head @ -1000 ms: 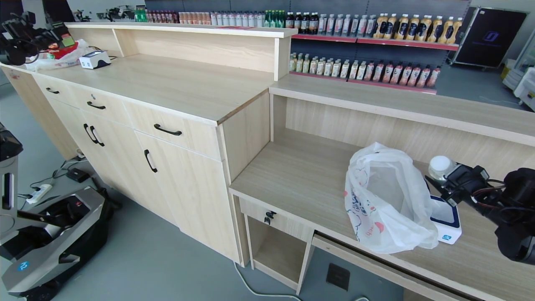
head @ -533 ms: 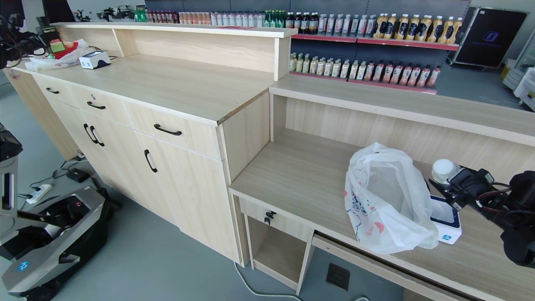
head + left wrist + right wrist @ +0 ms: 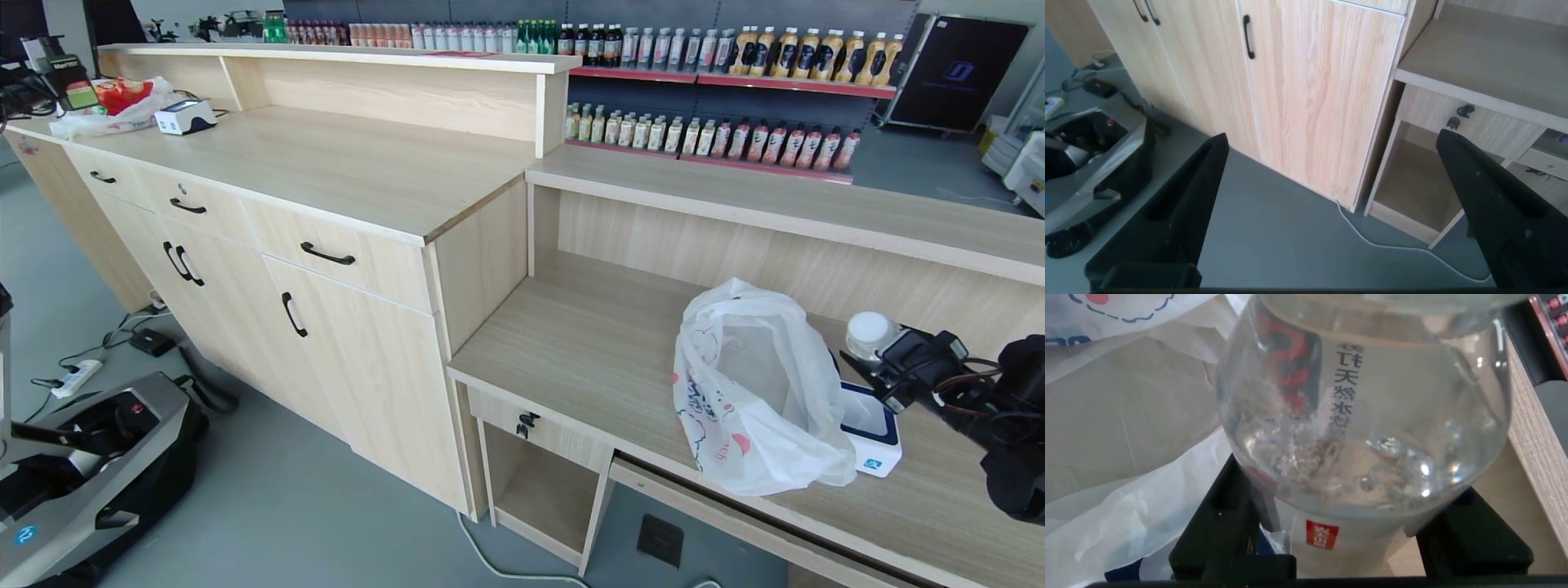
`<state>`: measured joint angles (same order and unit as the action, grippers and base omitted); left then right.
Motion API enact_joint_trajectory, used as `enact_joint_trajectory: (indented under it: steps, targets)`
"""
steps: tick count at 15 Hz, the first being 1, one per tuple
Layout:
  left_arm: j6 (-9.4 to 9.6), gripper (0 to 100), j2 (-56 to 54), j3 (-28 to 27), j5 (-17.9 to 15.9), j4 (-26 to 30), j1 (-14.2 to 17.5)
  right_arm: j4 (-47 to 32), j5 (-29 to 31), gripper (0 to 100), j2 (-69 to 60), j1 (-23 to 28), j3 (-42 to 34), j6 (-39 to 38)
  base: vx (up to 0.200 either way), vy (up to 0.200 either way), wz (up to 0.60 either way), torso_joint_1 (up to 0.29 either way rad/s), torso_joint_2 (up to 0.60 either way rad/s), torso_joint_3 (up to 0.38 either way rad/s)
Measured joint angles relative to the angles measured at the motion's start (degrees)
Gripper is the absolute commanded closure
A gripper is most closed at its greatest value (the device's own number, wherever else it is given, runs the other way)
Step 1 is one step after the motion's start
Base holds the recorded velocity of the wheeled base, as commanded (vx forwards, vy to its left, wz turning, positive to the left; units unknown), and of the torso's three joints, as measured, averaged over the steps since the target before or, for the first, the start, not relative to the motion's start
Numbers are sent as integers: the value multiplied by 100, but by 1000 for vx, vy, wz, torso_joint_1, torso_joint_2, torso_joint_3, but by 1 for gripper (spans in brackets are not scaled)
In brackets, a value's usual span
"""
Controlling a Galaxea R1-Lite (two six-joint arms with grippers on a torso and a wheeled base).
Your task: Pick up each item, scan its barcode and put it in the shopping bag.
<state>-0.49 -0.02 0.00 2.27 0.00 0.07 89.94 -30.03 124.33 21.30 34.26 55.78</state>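
Bottle shelves point(image 3: 710, 79) behind light wooden counter point(image 3: 326, 163).

Bright, even light fell on the desk point(image 3: 588, 343); shadows beneath its top were soft, its edges bowed, and glints sparkled in the bottle point(image 3: 1372, 441) above it.

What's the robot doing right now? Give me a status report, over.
Left gripper open, low by the cabinet. Right gripper shut on water bottle, by the scanner, beside the shopping bag. Bag mouth looks unobstructed.
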Motion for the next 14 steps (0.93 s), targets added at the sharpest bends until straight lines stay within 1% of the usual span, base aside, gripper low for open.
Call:
enact_joint_trajectory:
  steps: [3, 5, 6, 8, 11, 12, 13, 14]
  targets:
    - [0, 0, 0, 0, -2, 0, 0, -9, 15, 100, -13, 44, 17, -30, 0, 0, 0, 0, 0, 0]
    - [0, 0, 0, 0, 0, 0, 0, -37, 33, 100, -165, 39, 89, -255, 0, 0, 0, 0, 0, 0]
    - [-2, 0, 0, 0, 0, 0, 0, -290, 52, 100, -388, 23, 110, -424, 0, 0, 0, 0, 0, 0]
    - [-2, 0, 0, 0, 0, 0, 2, -1254, 105, 100, -1185, 2, 78, -850, 0, 0, 0, 0, 0, 0]
    - [-2, 0, 0, 0, 0, 0, 0, -2782, 162, 100, -2734, 83, -162, -1960, 0, 0, 0, 0, 0, 0]
    - [0, 0, 0, 0, 0, 0, -2, -3074, 169, 100, -3148, 157, -262, -2220, 0, 0, 0, 0, 0, 0]
    - [-2, 0, 0, 0, 0, 0, -2, -3187, 178, 100, -3462, 249, -330, -2380, 0, 0, 0, 0, 0, 0]
    - [0, 0, 0, 0, 0, 0, -2, -3233, 184, 100, -3618, 315, -375, -2486, 0, 0, 600, 2, -12, 7]
